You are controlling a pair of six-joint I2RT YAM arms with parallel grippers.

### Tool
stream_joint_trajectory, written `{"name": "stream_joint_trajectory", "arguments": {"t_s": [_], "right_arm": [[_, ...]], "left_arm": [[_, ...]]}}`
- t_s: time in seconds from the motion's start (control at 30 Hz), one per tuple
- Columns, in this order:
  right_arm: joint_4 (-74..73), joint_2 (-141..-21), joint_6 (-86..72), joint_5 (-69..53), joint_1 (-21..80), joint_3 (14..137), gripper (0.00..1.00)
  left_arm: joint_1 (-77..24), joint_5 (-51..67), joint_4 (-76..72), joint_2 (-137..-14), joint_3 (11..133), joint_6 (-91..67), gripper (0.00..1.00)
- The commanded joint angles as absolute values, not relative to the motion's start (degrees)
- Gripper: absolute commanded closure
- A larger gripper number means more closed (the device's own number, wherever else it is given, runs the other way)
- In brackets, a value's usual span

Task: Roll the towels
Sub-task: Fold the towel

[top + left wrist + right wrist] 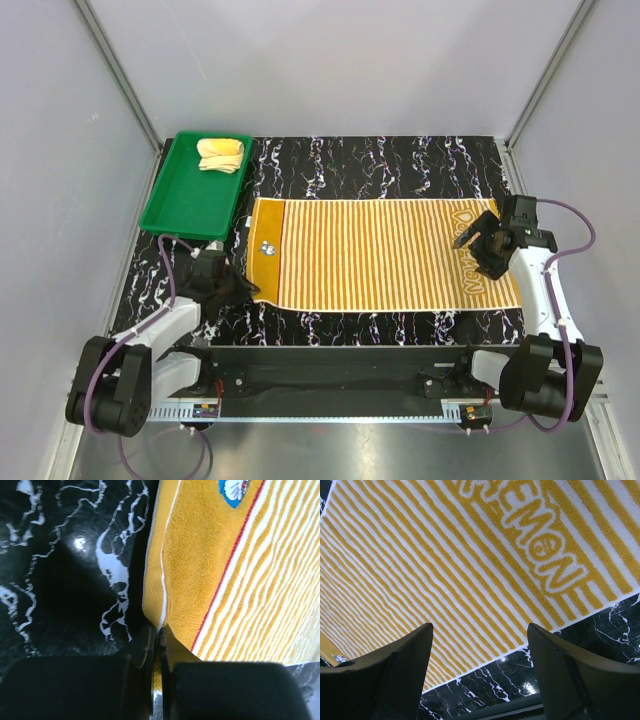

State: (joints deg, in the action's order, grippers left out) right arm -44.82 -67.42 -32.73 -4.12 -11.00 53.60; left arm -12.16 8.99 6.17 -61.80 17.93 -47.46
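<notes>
Left gripper (158, 637): pressed together, pinching the near left corner of the striped towel (380, 250). Right gripper (480, 627): spread, above woven lettering (535, 535) ending "EMON". Striped towel flat on marbled table (400, 160), long axis left-right, lettering end right. Pale yellow towel (221, 153): bundled in green tray (185, 210).

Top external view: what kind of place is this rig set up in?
Likely a lab robot test cell, not a home: plain grey panel walls on metal framing, a black marbled table, and a green tray beside the striped towel.
</notes>
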Motion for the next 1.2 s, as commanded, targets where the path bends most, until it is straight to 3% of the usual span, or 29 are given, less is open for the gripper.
{"name": "stream_joint_trajectory", "arguments": {"t_s": [0.0, 0.23, 0.4, 0.57, 0.73, 1.17], "right_arm": [[-43.3, -66.8, -31.2, -3.8, -11.0, 53.0, 0.17], [-43.7, -65.7, -32.1, -0.7, -11.9, 51.2, 0.16], [-47.6, -67.8, -36.2, 2.8, -18.0, 51.4, 0.16], [-47.6, -69.3, -41.3, 4.8, -20.8, 49.8, 0.17], [-45.9, -71.2, -42.1, 4.6, -31.0, 47.7, 0.18], [-48.7, -77.1, -41.2, 14.9, -38.7, 49.0, 0.19]], "left_arm": [[-12.2, 10.1, 5.9, -63.5, 17.0, -45.5, 1.00], [-12.2, 10.2, 16.1, -57.1, 24.0, -45.4, 1.00], [-12.1, 7.4, 24.2, -55.5, 31.3, -42.3, 1.00], [-9.8, 10.5, 23.2, -59.0, 32.4, -40.3, 1.00], [-8.1, 16.1, 19.7, -60.8, 31.5, -39.9, 1.00], [-6.2, 19.6, 18.6, -59.6, 30.5, -38.2, 0.99]]}}
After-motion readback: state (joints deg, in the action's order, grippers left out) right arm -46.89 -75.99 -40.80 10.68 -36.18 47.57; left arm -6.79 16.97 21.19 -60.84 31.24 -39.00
